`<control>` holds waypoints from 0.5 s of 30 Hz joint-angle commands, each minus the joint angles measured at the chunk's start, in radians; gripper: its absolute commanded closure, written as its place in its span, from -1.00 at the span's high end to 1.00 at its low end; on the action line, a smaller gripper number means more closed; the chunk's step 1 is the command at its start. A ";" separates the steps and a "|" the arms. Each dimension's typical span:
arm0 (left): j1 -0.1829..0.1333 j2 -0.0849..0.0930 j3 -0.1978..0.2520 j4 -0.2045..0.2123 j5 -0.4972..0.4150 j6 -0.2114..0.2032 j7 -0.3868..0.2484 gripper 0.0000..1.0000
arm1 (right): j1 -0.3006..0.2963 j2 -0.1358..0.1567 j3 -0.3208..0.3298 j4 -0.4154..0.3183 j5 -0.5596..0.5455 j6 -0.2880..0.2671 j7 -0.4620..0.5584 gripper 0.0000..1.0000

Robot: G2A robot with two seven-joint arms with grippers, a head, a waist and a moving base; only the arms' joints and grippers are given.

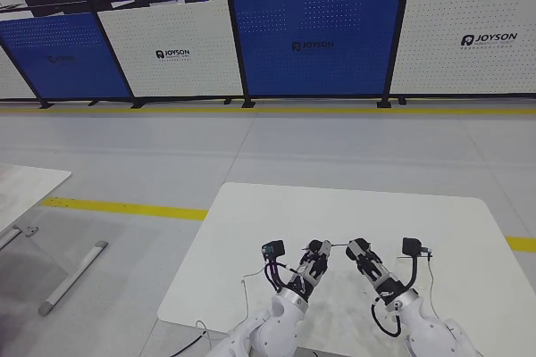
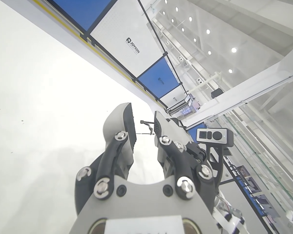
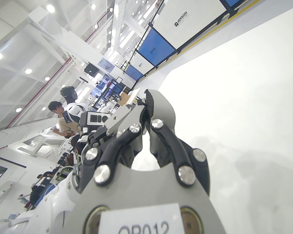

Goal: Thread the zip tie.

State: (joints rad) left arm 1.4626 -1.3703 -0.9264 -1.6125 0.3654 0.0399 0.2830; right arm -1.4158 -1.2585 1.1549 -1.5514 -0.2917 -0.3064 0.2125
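Over the white table (image 1: pixel 429 223), right gripper (image 3: pixel 143 103) pinches the zip tie (image 2: pixel 146 123), left gripper (image 2: pixel 142 113) spread open around it, and one wobble could slip that thin strap free!

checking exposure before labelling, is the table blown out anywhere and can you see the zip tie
Left wrist view: table glares flat white, zip tie shows dark against it. Right wrist view: table equally white, ceiling lamps flare. Top view: table evenly lit.

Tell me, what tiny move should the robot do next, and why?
Probably close the left hand gently on the zip tie: its fingers stand apart with the thin black tie between them, while the right hand looks shut on it.
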 commanded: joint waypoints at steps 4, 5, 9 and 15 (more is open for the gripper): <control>-0.001 -0.003 -0.001 0.003 -0.002 0.006 -0.001 -0.74 | -0.002 0.000 0.002 -0.001 0.000 -0.003 0.000 -1.00; -0.002 -0.003 -0.001 0.004 -0.002 0.007 -0.001 -0.82 | -0.002 -0.001 0.002 -0.001 0.000 -0.003 0.001 -1.00; -0.002 -0.005 -0.001 0.005 0.002 0.007 -0.002 -1.00 | -0.002 -0.001 0.005 -0.001 0.001 -0.005 0.003 -1.00; -0.001 -0.007 -0.003 0.007 0.005 0.002 -0.004 -1.00 | -0.004 -0.001 0.008 -0.003 -0.001 -0.003 0.007 -1.00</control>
State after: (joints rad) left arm 1.4610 -1.3766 -0.9288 -1.6058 0.3708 0.0438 0.2793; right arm -1.4193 -1.2592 1.1620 -1.5538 -0.2922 -0.3101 0.2191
